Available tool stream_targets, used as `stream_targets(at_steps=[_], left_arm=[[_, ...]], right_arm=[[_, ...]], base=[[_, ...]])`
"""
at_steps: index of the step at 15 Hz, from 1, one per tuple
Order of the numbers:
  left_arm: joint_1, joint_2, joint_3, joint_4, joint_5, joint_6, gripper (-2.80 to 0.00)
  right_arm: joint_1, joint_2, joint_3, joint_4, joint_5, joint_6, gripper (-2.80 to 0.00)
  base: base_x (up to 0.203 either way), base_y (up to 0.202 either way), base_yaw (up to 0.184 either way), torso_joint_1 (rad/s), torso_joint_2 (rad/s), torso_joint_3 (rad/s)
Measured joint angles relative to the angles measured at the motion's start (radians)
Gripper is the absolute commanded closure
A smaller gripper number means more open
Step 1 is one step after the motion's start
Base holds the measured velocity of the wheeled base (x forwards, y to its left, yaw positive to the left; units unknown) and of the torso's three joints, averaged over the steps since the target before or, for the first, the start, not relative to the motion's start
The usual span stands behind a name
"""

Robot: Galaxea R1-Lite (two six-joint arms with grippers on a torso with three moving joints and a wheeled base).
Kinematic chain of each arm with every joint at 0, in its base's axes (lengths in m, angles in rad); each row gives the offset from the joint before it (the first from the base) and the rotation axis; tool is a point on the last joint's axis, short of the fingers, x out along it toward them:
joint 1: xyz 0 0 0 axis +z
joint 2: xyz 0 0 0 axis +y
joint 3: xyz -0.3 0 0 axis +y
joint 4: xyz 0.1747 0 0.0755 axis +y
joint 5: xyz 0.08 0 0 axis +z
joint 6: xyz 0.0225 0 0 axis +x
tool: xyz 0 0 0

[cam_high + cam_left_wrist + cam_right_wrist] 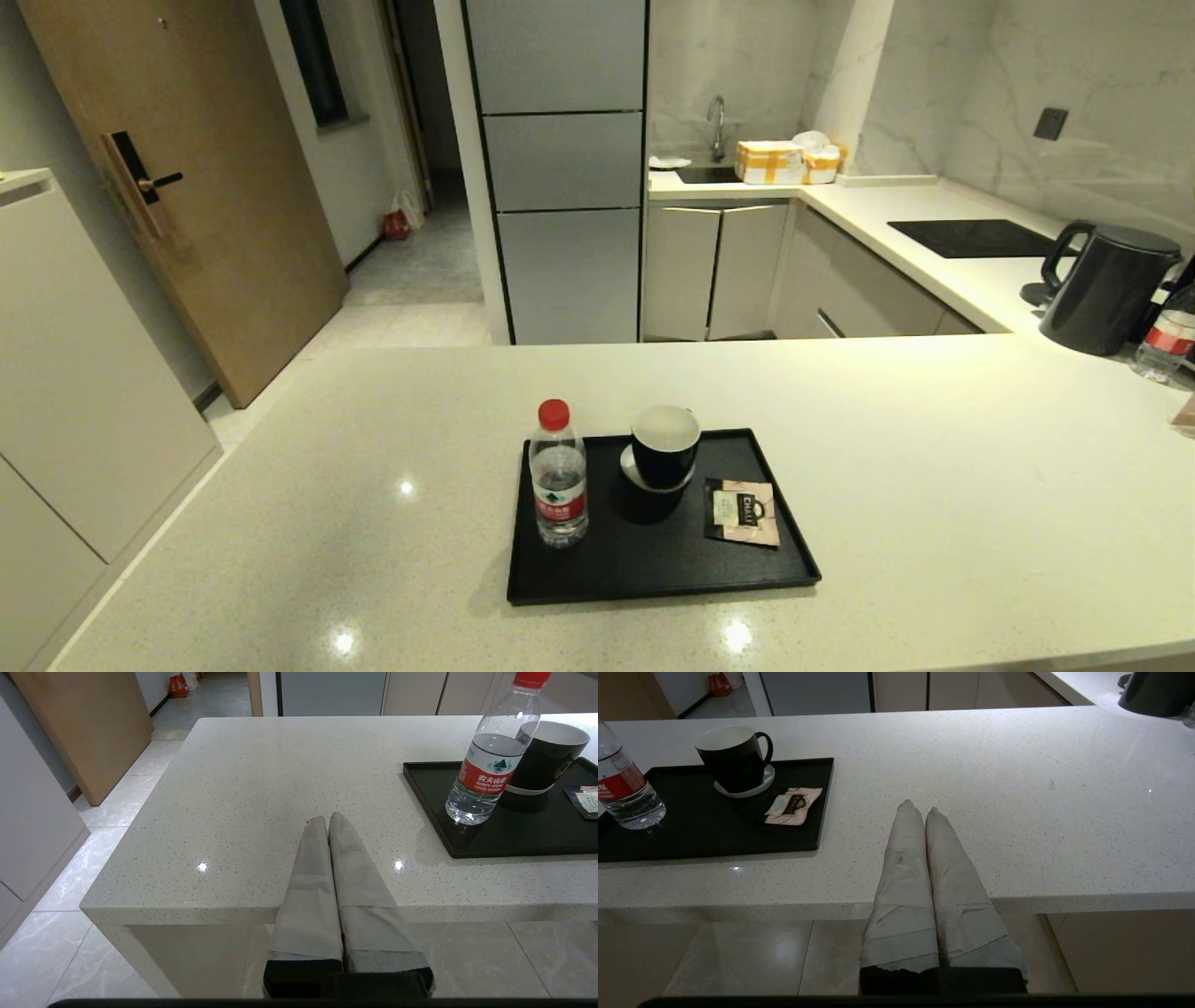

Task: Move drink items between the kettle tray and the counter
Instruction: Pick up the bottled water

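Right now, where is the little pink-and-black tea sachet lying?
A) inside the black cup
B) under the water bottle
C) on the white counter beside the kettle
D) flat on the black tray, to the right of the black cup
D: the tea sachet lies flat on the black tray, right of the black cup, apart from the water bottle.

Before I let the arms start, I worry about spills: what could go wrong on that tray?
The water bottle stands tall near the tray's left rim, close beside the black cup; a sideways nudge could topple it or knock the cup. The tea sachet lies flat, so shut fingers may slide over it. Both the left gripper and right gripper are shut.
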Motion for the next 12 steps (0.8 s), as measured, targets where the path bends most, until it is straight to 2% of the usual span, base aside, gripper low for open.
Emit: stream_targets(at_steps=[6, 12], left_arm=[[0.000, 0.000, 0.000, 0.000, -0.004, 0.027, 0.00], [0.000, 0.000, 0.000, -0.004, -0.001, -0.008, 0.00]], right_arm=[[0.000, 0.000, 0.000, 0.000, 0.000, 0.000, 0.00], [0.000, 0.000, 0.000, 0.000, 0.000, 0.000, 0.00]], base=[[0.000, 0.000, 0.000, 0.000, 0.00, 0.000], [0.000, 0.000, 0.000, 0.000, 0.00, 0.000]])
